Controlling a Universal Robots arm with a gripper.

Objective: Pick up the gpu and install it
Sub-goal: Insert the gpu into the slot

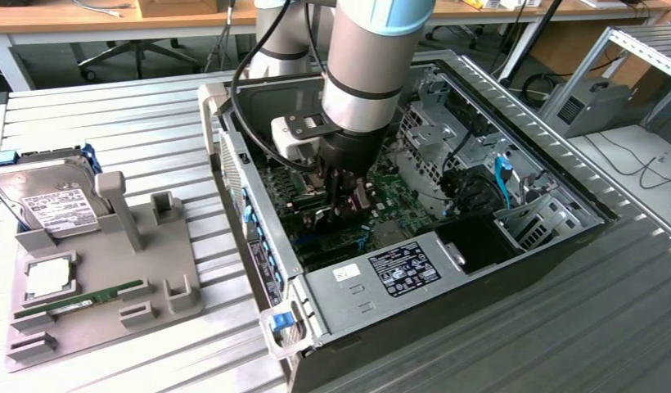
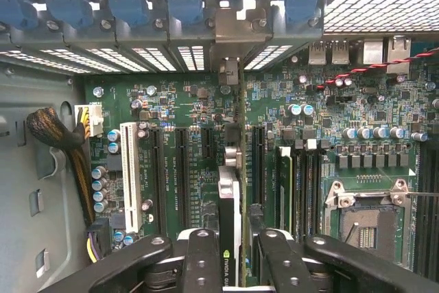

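one gpu (image 2: 230,197) stands on edge in a slot of the motherboard (image 2: 178,111) inside one open computer case (image 1: 347,315), gripper (image 2: 230,265) fingers (image 2: 201,259) pinching it; one hard drive (image 1: 47,201) and one ram stick (image 1: 79,301) sit on the grey tray (image 1: 177,246) on the tabletop (image 1: 117,115).

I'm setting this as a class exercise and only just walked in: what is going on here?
A robot arm has reached down into an open computer case lying on a metal table. Its tool grips the gpu edge-on, upright over the green motherboard, its bracket end toward the case's rear slots. Whether it is fully seated cannot be told. A hard drive and a RAM stick rest on a grey holder beside the case.
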